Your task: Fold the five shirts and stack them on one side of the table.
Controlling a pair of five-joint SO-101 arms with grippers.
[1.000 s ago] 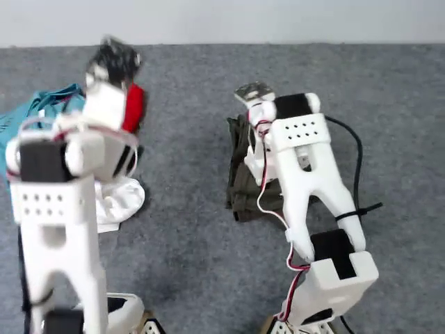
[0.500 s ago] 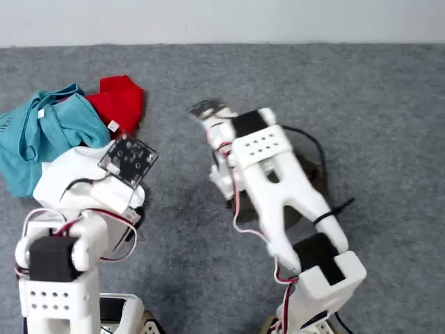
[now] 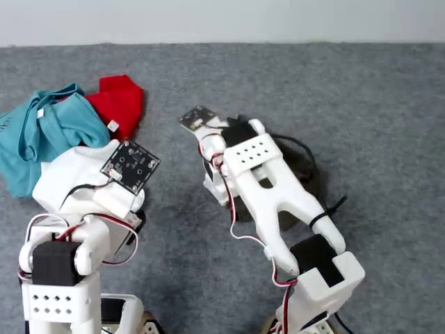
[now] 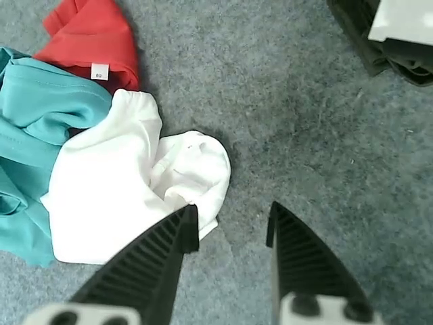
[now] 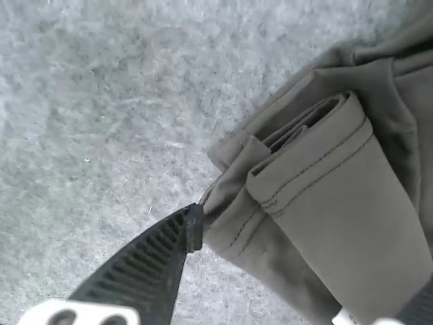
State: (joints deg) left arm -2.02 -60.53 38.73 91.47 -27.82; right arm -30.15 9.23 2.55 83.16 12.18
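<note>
Found the olive shirt (image 5: 325, 203) folded mid-table beneath the right arm, which had swung left, with right gripper (image 5: 304, 267) fingers spread across its edge. Noted left gripper (image 4: 231, 220) drawn back from the red shirt (image 4: 88, 34), fingers spread at the white shirt's (image 4: 115, 183) rim.

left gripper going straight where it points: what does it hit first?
Probably the edge of the white shirt; the open left gripper has one fingertip over it, the other over bare table. Depth unclear.

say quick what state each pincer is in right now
Left pincer: open, holding nothing.
Right pincer: open, over the folded olive shirt, not gripping it.
</note>
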